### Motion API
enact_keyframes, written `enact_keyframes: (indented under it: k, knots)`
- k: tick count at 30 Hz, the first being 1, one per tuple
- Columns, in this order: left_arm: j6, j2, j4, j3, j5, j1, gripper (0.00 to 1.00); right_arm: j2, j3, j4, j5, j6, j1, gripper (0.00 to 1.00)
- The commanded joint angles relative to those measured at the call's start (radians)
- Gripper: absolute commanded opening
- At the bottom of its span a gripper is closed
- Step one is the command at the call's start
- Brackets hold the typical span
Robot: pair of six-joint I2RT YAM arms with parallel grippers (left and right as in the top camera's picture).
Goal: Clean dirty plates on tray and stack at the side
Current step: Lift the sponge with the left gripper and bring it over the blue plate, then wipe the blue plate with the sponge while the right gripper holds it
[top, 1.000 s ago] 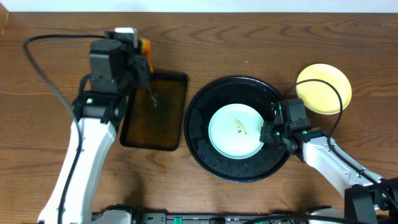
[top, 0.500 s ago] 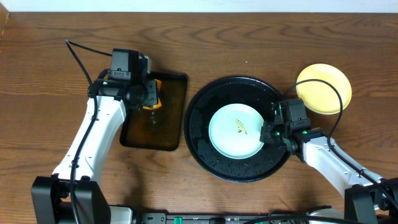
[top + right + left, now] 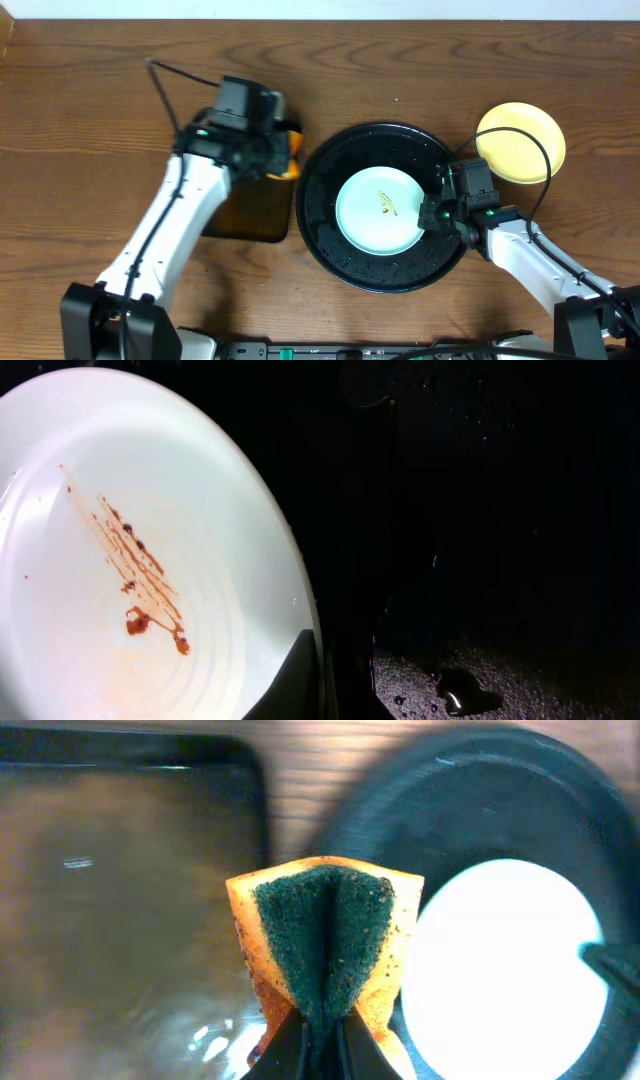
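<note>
The round black tray (image 3: 322, 238) is holding one mint-white plate (image 3: 372, 222) at its middle, with a thin brown smear (image 3: 135, 575) lying across the plate. A yellow plate (image 3: 520, 142) is sitting on the desk (image 3: 400, 60) just beside the tray's far right rim. The rectangular tray (image 3: 120, 900) on the left is holding a shallow film of wet liquid. The left end effector (image 3: 318, 1025) is pinching a folded green-and-yellow sponge (image 3: 322, 935), hanging between the two trays. The right end effector (image 3: 322, 660) is pressing together on the mint-white plate's right rim.
</note>
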Motion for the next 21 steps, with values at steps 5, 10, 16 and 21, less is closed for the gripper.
enact_keyframes:
  k: [5, 10, 16, 21]
  knots:
    - [-0.058, 0.098, 0.087, 0.030, 0.029, -0.203, 0.07, 0.001, 0.001, 0.002, 0.013, 0.004, 0.005, 0.01]
    - [-0.058, 0.204, 0.155, 0.030, 0.032, -0.324, 0.07, 0.001, 0.001, 0.002, 0.013, 0.004, 0.005, 0.01]
    - [-0.066, 0.306, 0.271, 0.030, 0.125, -0.414, 0.07, 0.001, 0.001, 0.002, 0.013, 0.004, 0.005, 0.01]
    - [-0.115, 0.363, 0.317, 0.030, 0.143, -0.454, 0.07, 0.001, 0.001, 0.001, 0.013, 0.004, 0.005, 0.01]
